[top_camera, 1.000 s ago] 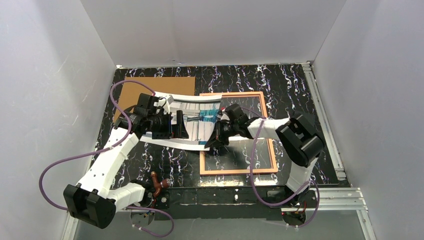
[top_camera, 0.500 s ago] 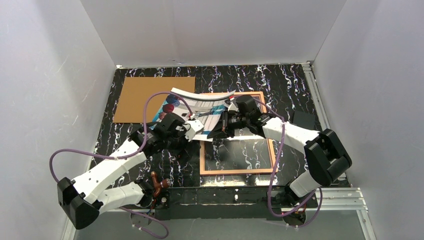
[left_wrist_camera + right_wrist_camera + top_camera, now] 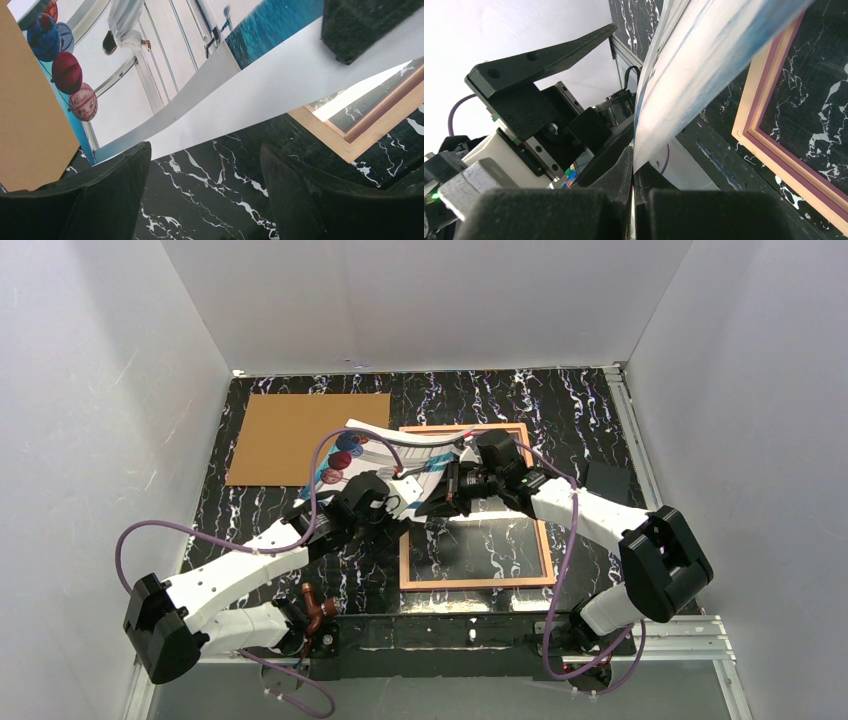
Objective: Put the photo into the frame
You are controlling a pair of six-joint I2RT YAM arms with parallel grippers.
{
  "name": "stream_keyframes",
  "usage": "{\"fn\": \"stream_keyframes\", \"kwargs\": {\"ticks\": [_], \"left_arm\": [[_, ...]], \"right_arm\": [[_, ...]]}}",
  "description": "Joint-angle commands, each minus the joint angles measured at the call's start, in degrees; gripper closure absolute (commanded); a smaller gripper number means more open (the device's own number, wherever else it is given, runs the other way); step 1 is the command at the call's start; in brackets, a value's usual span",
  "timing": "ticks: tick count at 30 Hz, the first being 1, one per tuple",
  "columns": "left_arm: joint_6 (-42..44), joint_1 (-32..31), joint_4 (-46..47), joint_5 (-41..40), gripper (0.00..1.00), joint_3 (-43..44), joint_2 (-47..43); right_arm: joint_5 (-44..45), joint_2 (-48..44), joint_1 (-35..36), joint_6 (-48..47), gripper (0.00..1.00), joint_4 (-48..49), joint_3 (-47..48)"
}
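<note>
Since a second ago our left arm has swung off the photo point(image 3: 385, 455) toward the near right, and the photo has travelled right and farther back with our right gripper point(image 3: 633, 170).

We can read no writing on the print; the marks on its balloons point(image 3: 67, 72) are too small to make out.

The photo's long axis runs left to right, with the right end a little nearer. It lies picture side up and bowed. The balloon end is low at the left, beside the near right corner of the board point(image 3: 290, 435), and the right end is raised over the far left corner of the frame point(image 3: 475, 582).

Our right gripper is clamped tight on the photo's near edge. Our left gripper point(image 3: 202, 160) stands wide apart with nothing in it, just near of that edge and left of the frame's left rail.

The frame lies flat, long axis near to far, and its near half is uncovered. A strip of table point(image 3: 600, 430) shows between its right rail and the right wall.
</note>
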Motion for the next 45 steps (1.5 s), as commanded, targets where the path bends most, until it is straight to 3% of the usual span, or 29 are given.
{"fn": "stream_keyframes", "kwargs": {"ticks": [1, 13, 15, 17, 19, 21, 27, 30, 37, 45], "left_arm": [[-0.59, -0.34, 4.42, -0.93, 0.23, -2.91, -0.1], [-0.97, -0.42, 11.01, -3.87, 0.36, -5.72, 1.14], [-0.8, -0.44, 11.34, -4.13, 0.46, -5.66, 1.68], [-0.94, -0.47, 11.69, -4.38, 0.61, -5.54, 2.1], [-1.62, -0.43, 11.63, -4.95, 0.68, -5.42, 2.16], [-2.22, -0.44, 11.63, -5.59, 0.68, -5.47, 1.94], [-2.78, -0.43, 9.57, -6.91, 0.82, -4.73, 0.71], [-2.87, -0.42, 7.66, -6.99, 0.92, -3.85, 0.02], [-5.97, -0.43, -1.0, -9.21, 1.0, 2.42, -1.07], [-11.86, -0.43, -12.86, -5.62, 1.0, 16.57, -1.82]], "right_arm": [[-1.77, -2.31, -0.1, 2.52, 0.99, 4.45, -1.2], [-2.1, -4.28, -0.13, 4.73, 0.97, 9.08, -4.19], [-2.16, -4.37, -0.09, 4.91, 0.96, 9.41, -4.45], [-2.35, -4.19, -0.09, 4.91, 0.95, 9.77, -4.68], [-2.31, -4.13, -0.09, 4.86, 0.94, 9.83, -4.91], [-2.23, -4.03, -0.1, 4.62, 0.86, 9.81, -5.13], [0.89, -6.03, -0.09, 1.98, 0.35, 6.44, -5.62], [4.38, -8.92, -0.09, -0.14, 0.21, 3.13, -5.54], [18.62, -17.8, -0.18, -11.0, 0.15, -17.4, -0.46], [28.13, -30.57, -2.27, -18.44, 0.09, -24.54, -1.6]]}}
